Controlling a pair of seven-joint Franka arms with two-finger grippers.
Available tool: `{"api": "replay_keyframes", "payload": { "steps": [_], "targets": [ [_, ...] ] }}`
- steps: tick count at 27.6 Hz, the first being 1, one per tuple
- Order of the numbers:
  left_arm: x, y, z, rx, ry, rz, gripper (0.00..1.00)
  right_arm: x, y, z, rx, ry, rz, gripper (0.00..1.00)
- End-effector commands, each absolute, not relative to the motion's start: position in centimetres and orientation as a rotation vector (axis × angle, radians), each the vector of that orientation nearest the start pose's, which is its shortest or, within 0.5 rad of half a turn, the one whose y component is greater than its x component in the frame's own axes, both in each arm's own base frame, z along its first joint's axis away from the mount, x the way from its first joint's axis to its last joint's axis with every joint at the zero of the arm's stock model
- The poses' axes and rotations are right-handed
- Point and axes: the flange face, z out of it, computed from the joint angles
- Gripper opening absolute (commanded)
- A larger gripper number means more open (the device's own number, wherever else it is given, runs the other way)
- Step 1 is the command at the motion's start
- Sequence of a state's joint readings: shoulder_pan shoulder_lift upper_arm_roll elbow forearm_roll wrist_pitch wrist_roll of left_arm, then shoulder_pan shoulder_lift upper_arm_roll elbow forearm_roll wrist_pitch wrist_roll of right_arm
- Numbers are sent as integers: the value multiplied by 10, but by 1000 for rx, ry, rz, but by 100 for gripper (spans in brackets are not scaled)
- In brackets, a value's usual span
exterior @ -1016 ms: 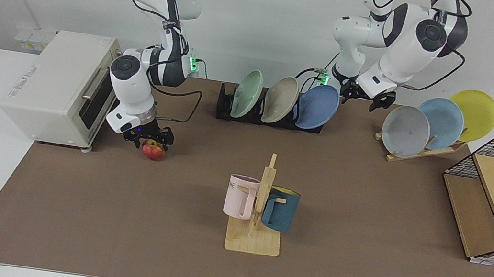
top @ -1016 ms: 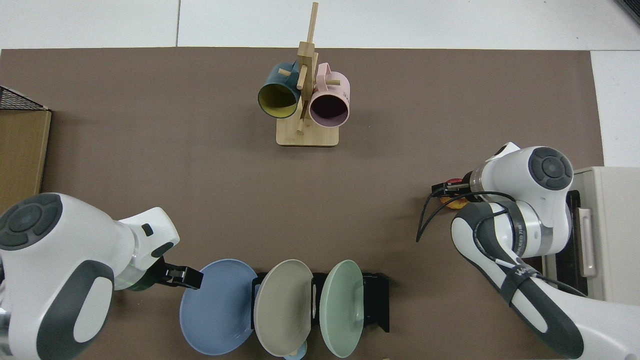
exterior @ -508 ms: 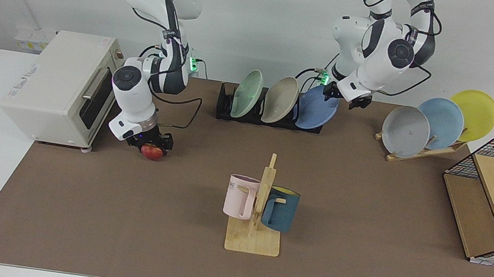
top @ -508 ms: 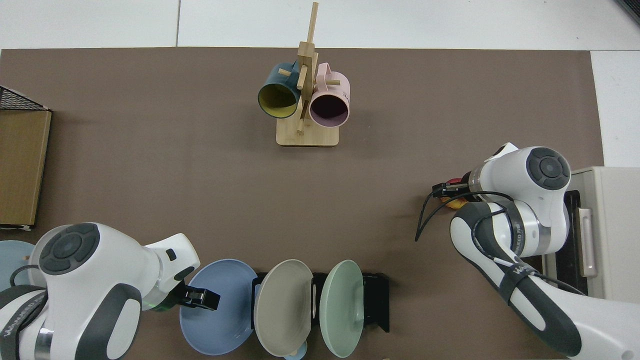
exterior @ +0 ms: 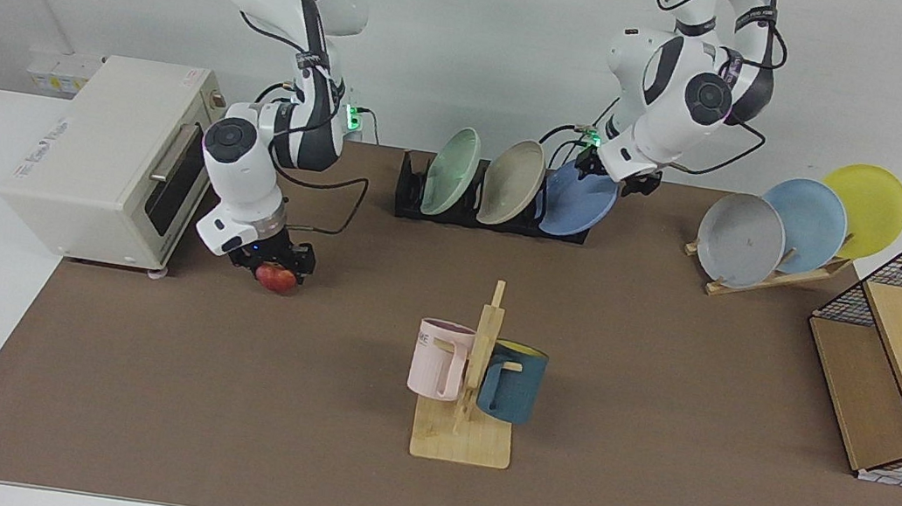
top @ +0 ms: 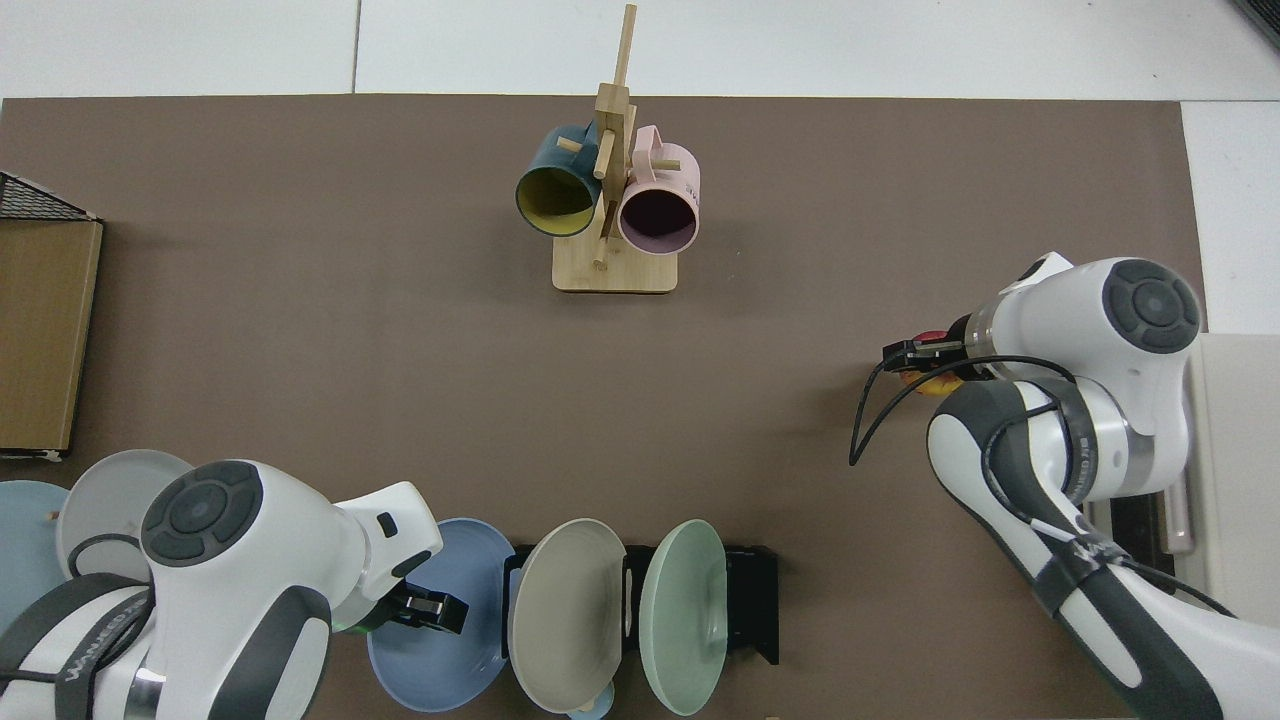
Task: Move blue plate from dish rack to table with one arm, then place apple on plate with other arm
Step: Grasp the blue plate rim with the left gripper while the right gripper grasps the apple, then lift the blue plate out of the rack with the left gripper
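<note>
Blue plate sits in dish rack, met by left gripper, jaws open. Apple is clamped by right gripper. No writing can be read.

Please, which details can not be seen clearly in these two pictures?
- Facing view: whether the left gripper touches the blue plate; the wrist hides its fingers.
- Top view: the left arm covers part of the blue plate.
- Top view: the apple is mostly hidden under the right gripper.
- Facing view: whether the apple rests on the table or is lifted.
</note>
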State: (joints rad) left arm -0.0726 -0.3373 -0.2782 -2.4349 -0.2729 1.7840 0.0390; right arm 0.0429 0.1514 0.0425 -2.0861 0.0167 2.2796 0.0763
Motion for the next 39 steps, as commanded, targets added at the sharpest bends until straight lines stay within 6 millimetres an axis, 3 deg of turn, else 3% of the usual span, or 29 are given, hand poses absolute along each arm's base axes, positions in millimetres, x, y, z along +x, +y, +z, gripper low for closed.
{"api": "replay_keyframes", "payload": {
  "steps": [1,8,14,16,18,27,34,39],
  "targets": [
    [358,-170,406,-3188,387,502,73,574,41,408,-3144,-40,-83,1],
    [358,-173,408,-3172,404,504,51,568,40,463,-3149,-43,-66,1],
    [365,-168,418,-3132,405,465,39,549,39,500,-3153,-58,-71,1],
    [367,-168,422,-3114,413,443,29,543,39,510,-3154,-75,-71,1],
    [369,-166,426,-3086,401,420,1,540,39,522,-3155,-74,-66,1],
    [372,-163,434,-3015,432,420,0,538,38,523,-3148,-48,-46,1],
    [373,-164,449,-2993,432,439,0,534,68,525,-3145,0,-54,1],
    [378,-166,479,-2998,407,435,0,530,97,526,-3147,46,-57,1]
  ]
}}
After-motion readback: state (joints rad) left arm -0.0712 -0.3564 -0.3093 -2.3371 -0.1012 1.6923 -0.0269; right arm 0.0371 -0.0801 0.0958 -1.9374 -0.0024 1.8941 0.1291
